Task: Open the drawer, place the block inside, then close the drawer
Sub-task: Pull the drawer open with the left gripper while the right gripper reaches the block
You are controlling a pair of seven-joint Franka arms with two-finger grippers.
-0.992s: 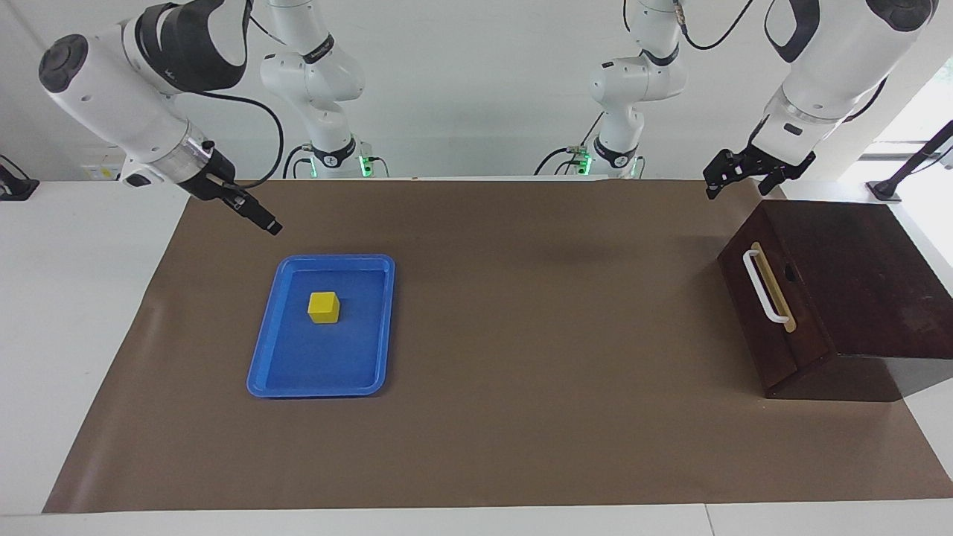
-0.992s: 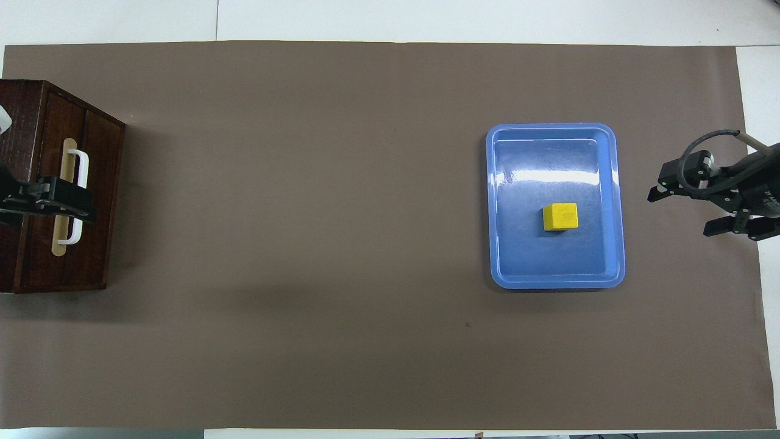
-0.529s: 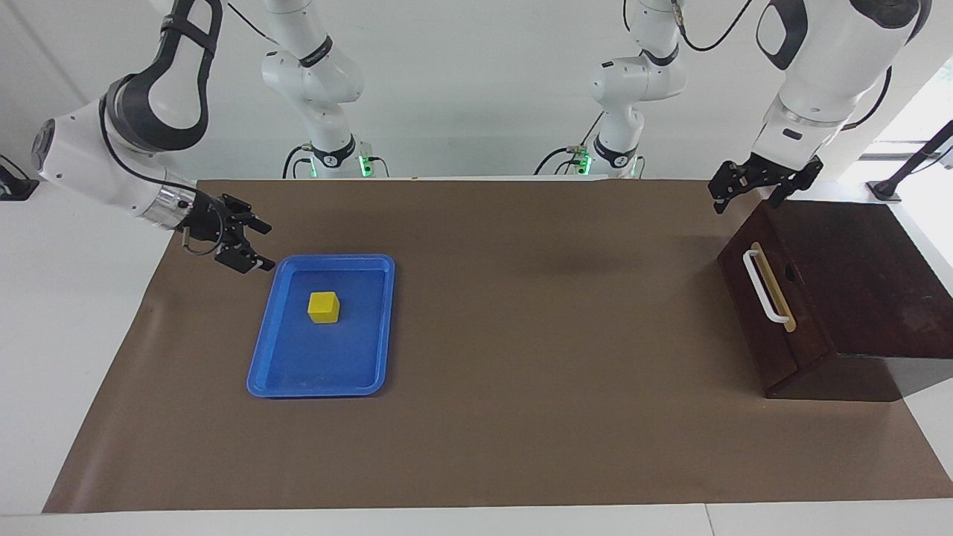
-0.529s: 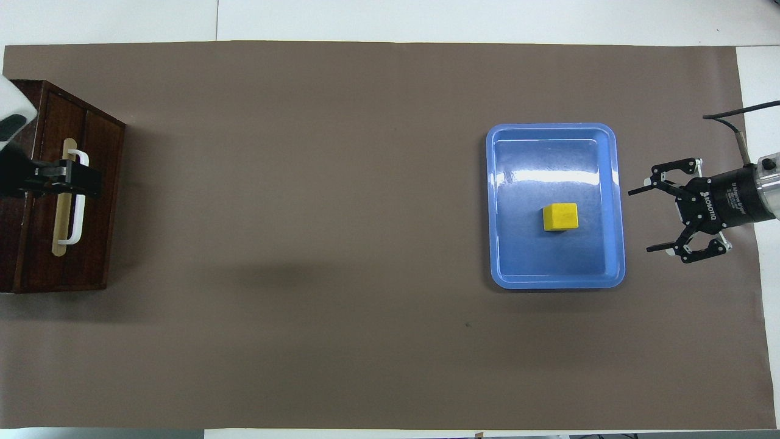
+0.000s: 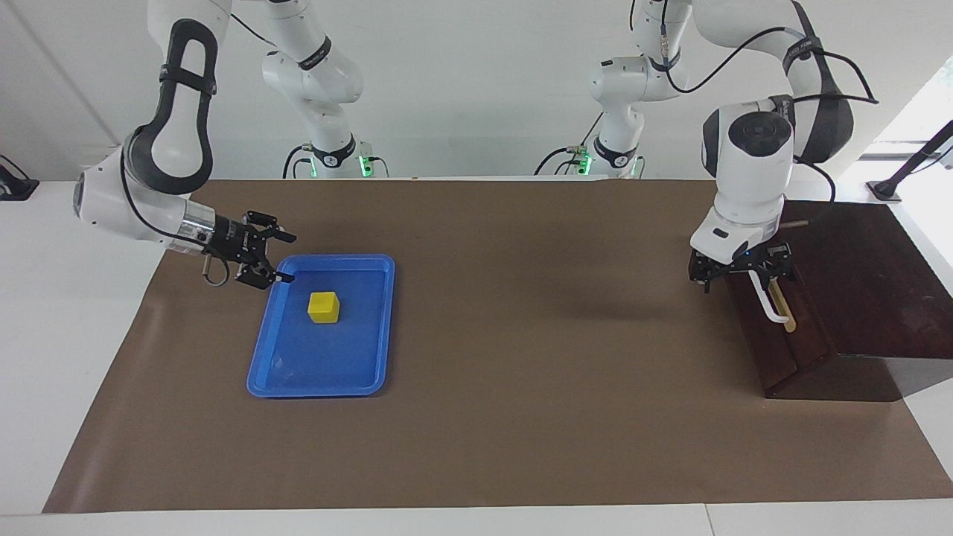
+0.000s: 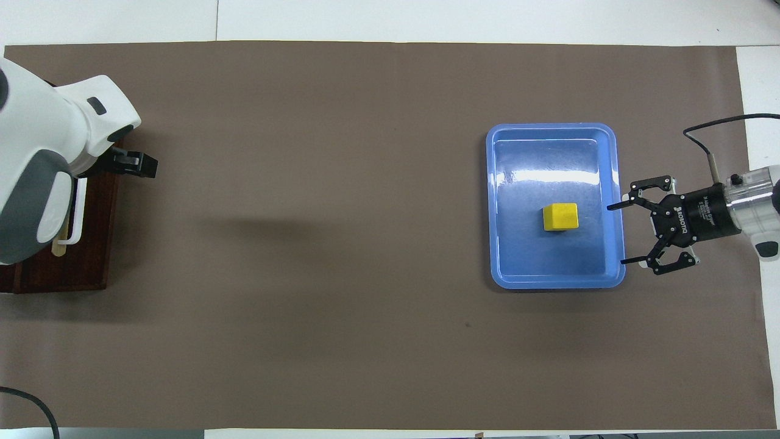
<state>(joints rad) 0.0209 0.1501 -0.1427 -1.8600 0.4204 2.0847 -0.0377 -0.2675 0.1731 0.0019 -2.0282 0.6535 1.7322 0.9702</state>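
Note:
The yellow block (image 5: 324,307) sits in the blue tray (image 5: 320,387), also seen in the overhead view (image 6: 560,217). My right gripper (image 5: 287,259) is open and low, with its fingertips over the tray's rim at the right arm's end (image 6: 616,235), a short way from the block. The dark wooden drawer (image 5: 778,353) is shut in its box. My left gripper (image 5: 738,274) is open and down at the end of the white handle (image 5: 768,305) farther from the robots. Whether it touches the handle is unclear. In the overhead view the arm hides most of it, and one finger (image 6: 135,164) shows.
A brown mat (image 5: 521,417) covers the table between the tray and the drawer box (image 5: 871,283). The box stands at the left arm's end of the table, with the drawer front facing the tray.
My right gripper has swung down and moved to the tray's rim. My left arm has dropped from above the box's corner to the drawer handle. Block and drawer have not moved.

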